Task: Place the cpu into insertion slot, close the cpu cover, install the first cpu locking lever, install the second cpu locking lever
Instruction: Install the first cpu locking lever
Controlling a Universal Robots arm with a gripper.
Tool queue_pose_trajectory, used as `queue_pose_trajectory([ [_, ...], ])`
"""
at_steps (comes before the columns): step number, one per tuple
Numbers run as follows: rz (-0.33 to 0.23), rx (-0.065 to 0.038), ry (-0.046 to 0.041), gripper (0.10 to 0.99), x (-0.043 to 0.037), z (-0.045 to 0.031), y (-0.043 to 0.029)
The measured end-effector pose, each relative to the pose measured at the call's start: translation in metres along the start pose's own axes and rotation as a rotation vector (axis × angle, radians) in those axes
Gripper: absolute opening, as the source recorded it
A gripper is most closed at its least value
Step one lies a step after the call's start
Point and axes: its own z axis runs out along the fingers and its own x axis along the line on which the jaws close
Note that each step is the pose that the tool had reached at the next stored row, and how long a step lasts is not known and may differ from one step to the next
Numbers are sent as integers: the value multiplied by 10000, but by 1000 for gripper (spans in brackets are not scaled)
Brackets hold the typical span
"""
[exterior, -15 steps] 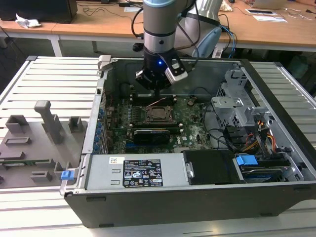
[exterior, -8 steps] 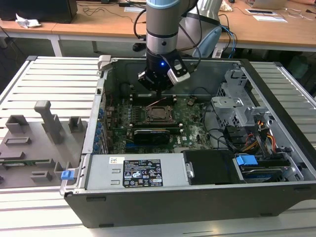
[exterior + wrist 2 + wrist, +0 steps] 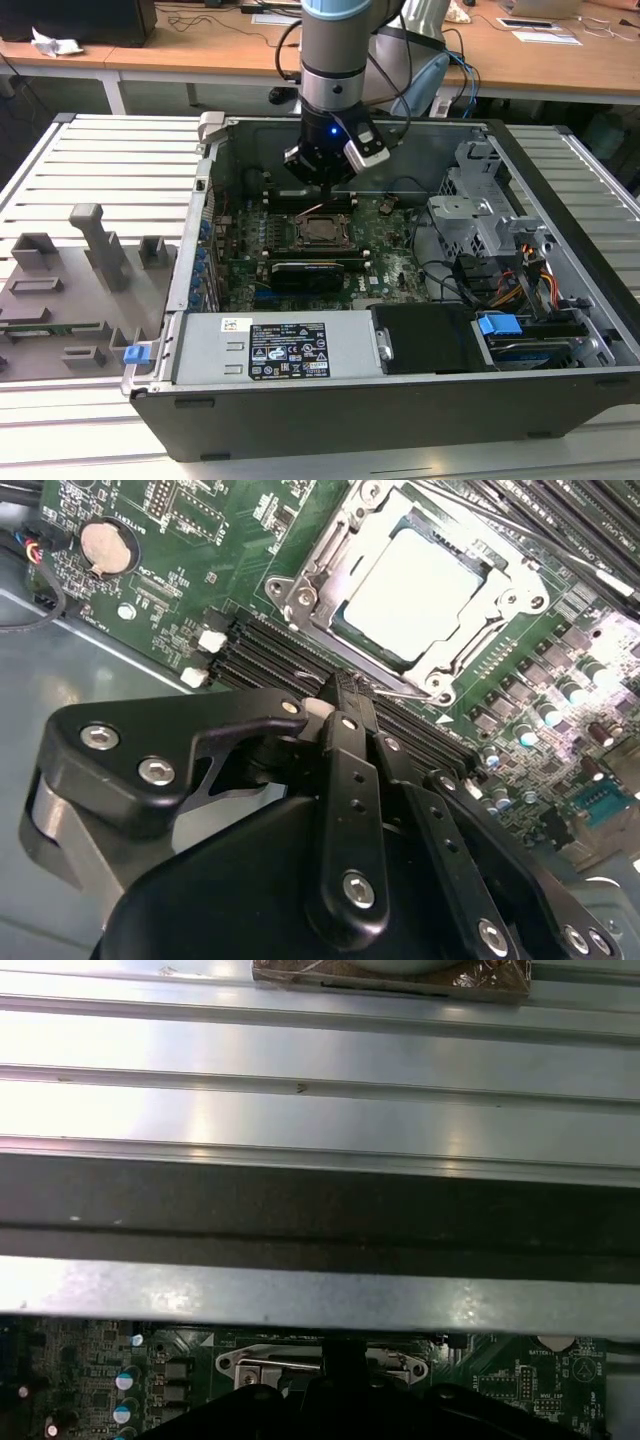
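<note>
The cpu [image 3: 415,590] lies flat in the insertion slot [image 3: 322,231] on the green board, its silvery top showing. The cpu cover [image 3: 335,565] is folded down around it, framing it with its square window. A thin wire locking lever [image 3: 400,689] runs along the socket's far edge; in the exterior view it [image 3: 315,210] slants up from the socket. My gripper [image 3: 342,685] is shut, and its tips rest against this lever's end. It [image 3: 325,190] hangs just behind the socket inside the case. In the first wrist view the gripper [image 3: 342,1355] sits over the socket's edge.
A long black card [image 3: 305,270] lies in front of the socket and black memory slots [image 3: 270,655] beside it. A coin battery [image 3: 105,545] sits on the board. The drive cage [image 3: 475,210] and cables fill the exterior view's right. A grey fixture tray [image 3: 70,290] lies outside the case.
</note>
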Motion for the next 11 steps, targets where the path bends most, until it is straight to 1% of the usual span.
queue_pose_trajectory([
  [6,-45,6,3,106,-24,41,24],
  [11,-238,1,17,106,-30,71,25],
])
